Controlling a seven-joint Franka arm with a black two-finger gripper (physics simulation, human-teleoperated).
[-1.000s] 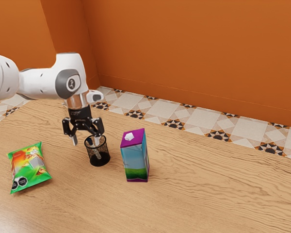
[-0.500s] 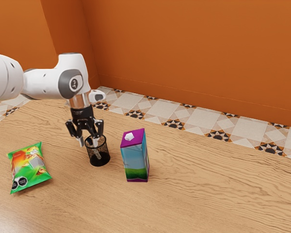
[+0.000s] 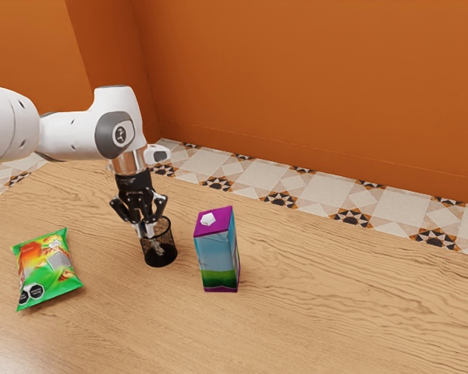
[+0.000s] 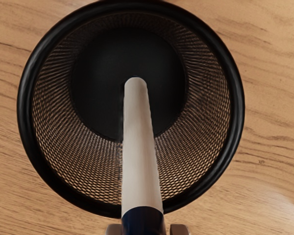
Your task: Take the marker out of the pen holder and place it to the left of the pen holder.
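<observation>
**While the black two-finger pincer (image 3: 145,231) grips its dark blue end, a pale, round-barrelled marker (image 4: 139,147) remains partly inside the black wire-mesh pen holder (image 3: 162,259)**

Where the white and grey arm (image 3: 74,135) reaches in from the exterior view's left, the pincer points down at the rim of the pen holder. Its fingers are drawn in close, parted only by the thickness of the marker, which they have hold of from two sides by the dark blue end. The marker stands at a tilt, its pale barrel running down into the round holder, toward the dark base. Whether its tip touches that base, I cannot tell.

The pen holder is upright on the light wood-grain counter (image 3: 320,312). Near it, toward the exterior view's right, stands a tall blue and green carton with a purple top and a white cap (image 3: 218,257). Toward the exterior view's left, farther from the holder than the carton, a shiny green and orange snack bag (image 3: 47,269) lies flat. Beyond the counter are a patterned tile floor (image 3: 249,185) and an orange wall (image 3: 312,86).
</observation>
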